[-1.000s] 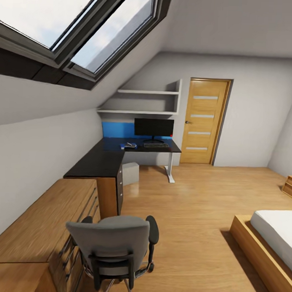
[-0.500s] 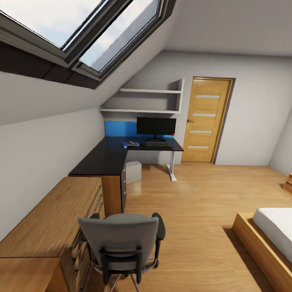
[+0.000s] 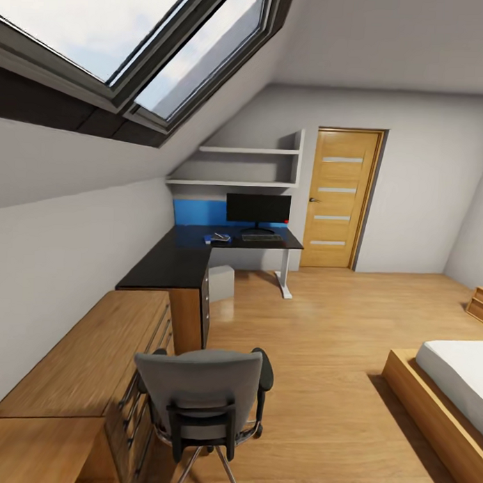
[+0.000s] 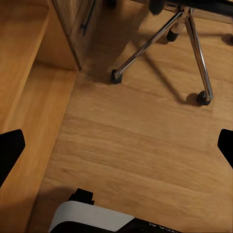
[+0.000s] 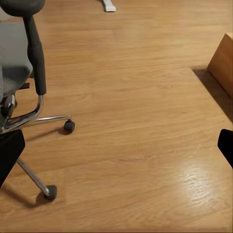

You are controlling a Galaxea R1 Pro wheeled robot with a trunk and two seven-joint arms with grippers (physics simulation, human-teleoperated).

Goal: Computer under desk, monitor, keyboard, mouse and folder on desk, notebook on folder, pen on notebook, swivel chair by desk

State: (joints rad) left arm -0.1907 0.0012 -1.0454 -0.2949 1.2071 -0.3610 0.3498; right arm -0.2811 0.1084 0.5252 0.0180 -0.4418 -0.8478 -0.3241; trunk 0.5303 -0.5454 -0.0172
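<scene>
Since half a second ago the head view has crept slightly, so the swivel chair (image 3: 201, 400) sits a touch further right in the picture; nothing itself has shifted. The left tool (image 4: 116, 141) and right tool (image 5: 116, 145) both hang spread wide over bare wood floor (image 3: 335, 356), holding nothing, chair castors near each. Far off, the tabletop (image 3: 178, 257) carries the monitor (image 3: 258, 209), the keyboard (image 3: 262, 238) before it and the blue folder (image 3: 217, 238); the computer (image 3: 221, 282) stands beneath.
</scene>
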